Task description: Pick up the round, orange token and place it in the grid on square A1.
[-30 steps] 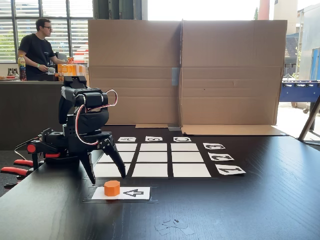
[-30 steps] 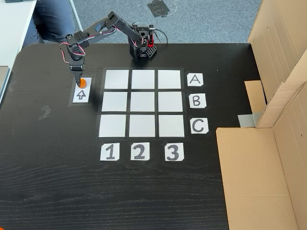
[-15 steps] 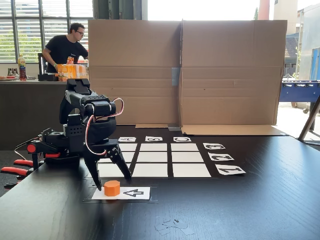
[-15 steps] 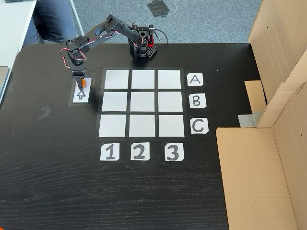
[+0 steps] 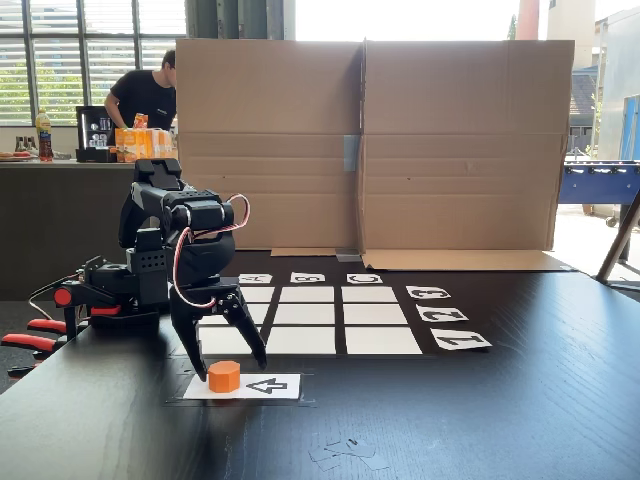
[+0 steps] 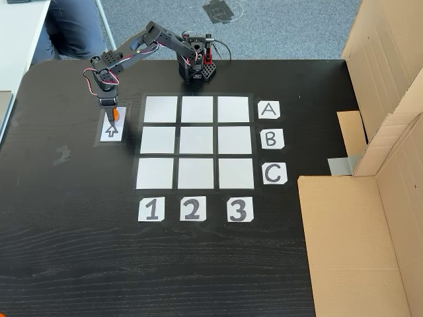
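The orange token (image 5: 224,376) stands on the end of a white arrow card (image 5: 266,386) near the table's front in a fixed view. My gripper (image 5: 231,368) is open and straddles it, one finger on each side, tips close to the table. From above, the gripper (image 6: 111,113) covers most of the token (image 6: 115,113), leaving an orange sliver. The grid (image 6: 195,141) lies to the right of the card. Square A1 (image 6: 160,109) is its top-left cell there, and the near-left cell (image 5: 222,342) behind the fingers in the low view.
A tall cardboard wall (image 5: 370,140) closes off the far side and shows at the right edge (image 6: 390,132) from above. Letter cards (image 6: 268,139) and number cards (image 6: 192,209) edge the grid. Red handles (image 5: 30,335) lie left of the arm's base. A person (image 5: 148,95) stands far behind.
The gripper has come down a little from just above the arrow card until its open fingers straddle the token. The person in the background has walked to the right.
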Action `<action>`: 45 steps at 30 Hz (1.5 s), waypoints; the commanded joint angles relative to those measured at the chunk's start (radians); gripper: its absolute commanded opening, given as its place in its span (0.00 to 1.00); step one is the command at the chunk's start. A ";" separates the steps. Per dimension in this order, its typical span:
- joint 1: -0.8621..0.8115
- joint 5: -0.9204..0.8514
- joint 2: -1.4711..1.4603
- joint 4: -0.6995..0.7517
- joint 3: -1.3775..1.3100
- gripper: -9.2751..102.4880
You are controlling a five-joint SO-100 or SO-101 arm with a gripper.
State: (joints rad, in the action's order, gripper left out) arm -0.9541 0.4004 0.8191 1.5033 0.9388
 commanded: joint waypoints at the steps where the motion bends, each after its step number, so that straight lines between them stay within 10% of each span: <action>1: 0.011 0.008 0.011 0.002 -0.054 0.34; 20: 0.011 0.006 0.020 0.011 -0.066 0.11; 45: -0.123 -0.058 0.747 0.055 0.212 0.10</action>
State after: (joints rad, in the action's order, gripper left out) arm -1.0615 0.3620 1.4404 1.5539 1.1045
